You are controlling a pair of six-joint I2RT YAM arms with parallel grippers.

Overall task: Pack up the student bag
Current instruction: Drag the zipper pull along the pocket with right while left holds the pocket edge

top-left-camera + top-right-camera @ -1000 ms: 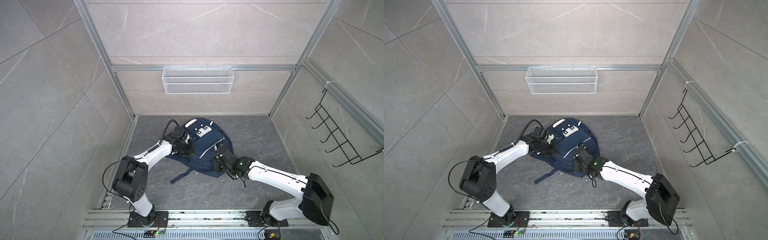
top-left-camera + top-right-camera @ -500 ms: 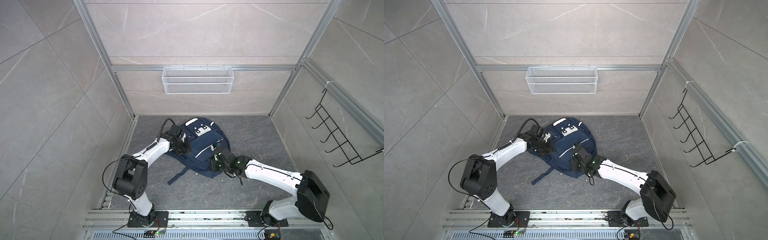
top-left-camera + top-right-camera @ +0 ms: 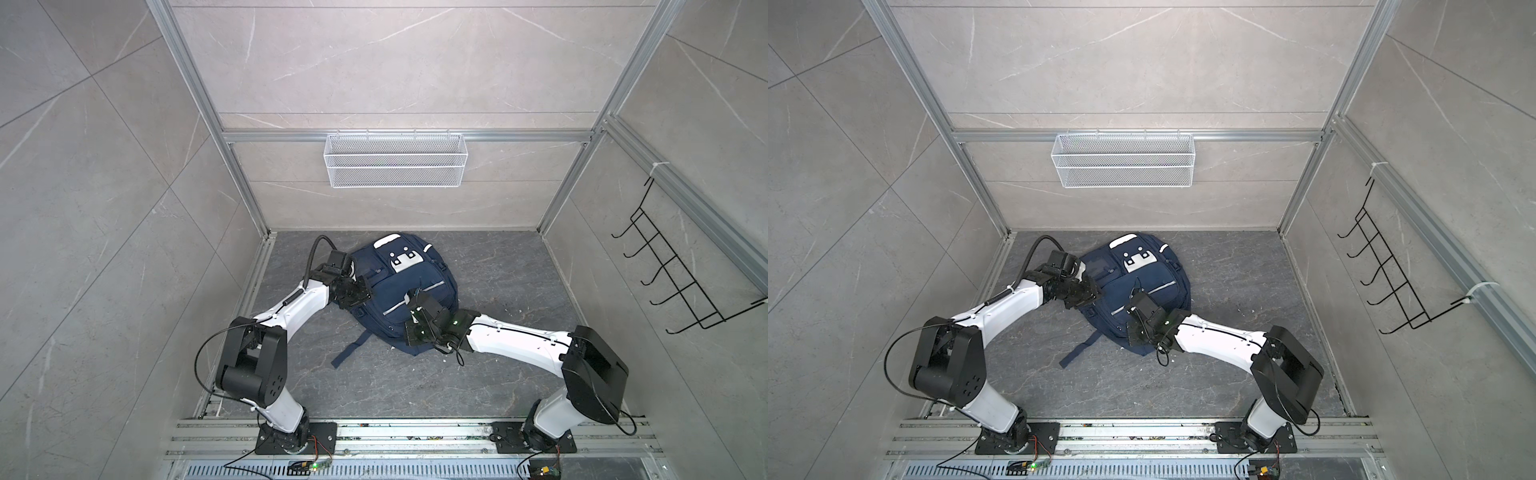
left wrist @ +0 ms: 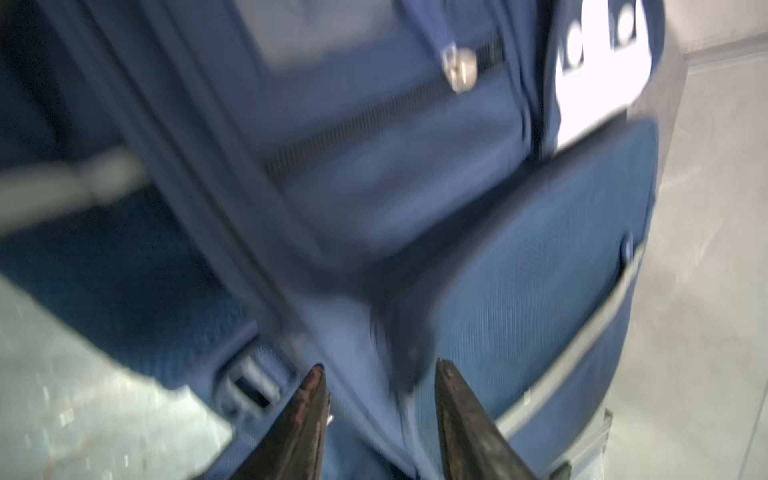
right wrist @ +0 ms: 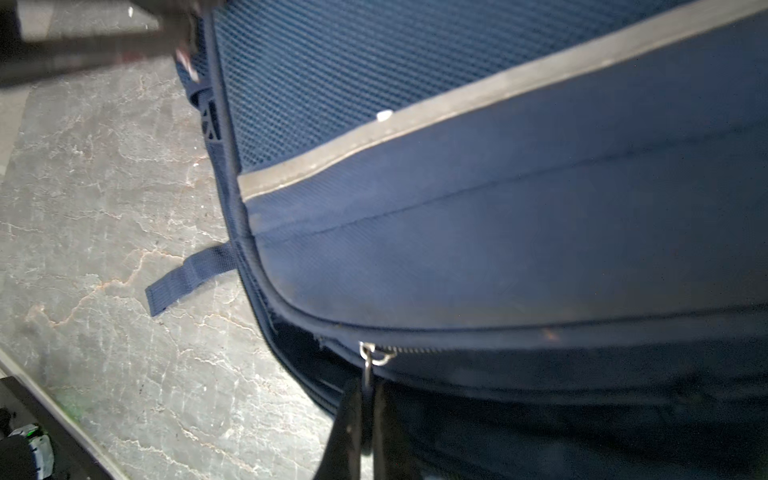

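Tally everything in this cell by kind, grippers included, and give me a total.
student bag: 1
white wire basket: 1
black hook rack: 1
grippers: 2, the left gripper and the right gripper
Total: 5

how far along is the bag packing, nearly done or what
Looks late on. Done: only the backpack lies on the floor, nothing loose waits beside it. In hand: the right gripper is shut on a zipper pull at the bag's edge; the left gripper stands open by the bag's side, holding nothing. Left: probably running that zipper along; how much of it is closed cannot be told.
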